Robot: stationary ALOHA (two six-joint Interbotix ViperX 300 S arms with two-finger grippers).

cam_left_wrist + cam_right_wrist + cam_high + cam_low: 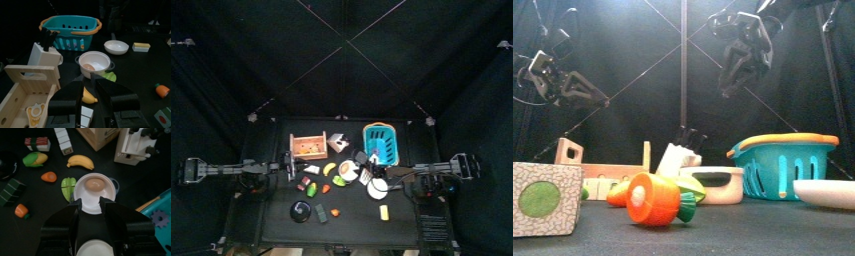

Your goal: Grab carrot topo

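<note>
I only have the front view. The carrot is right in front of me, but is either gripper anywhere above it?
Observer: No. From the top, the carrot lies near the front edge of the table, with nothing above it.
Operator: Then what is the right gripper over?
Observer: The right gripper, jaws open, hangs over the white pot. The pot holds a tan egg, which your view hides behind the pot's wall.

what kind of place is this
Likely a robot lab's test pen: black curtains wall in a small black table strewn with toy kitchen items, such as a teal basket and a toy carrot, with two arms hanging above.
</note>
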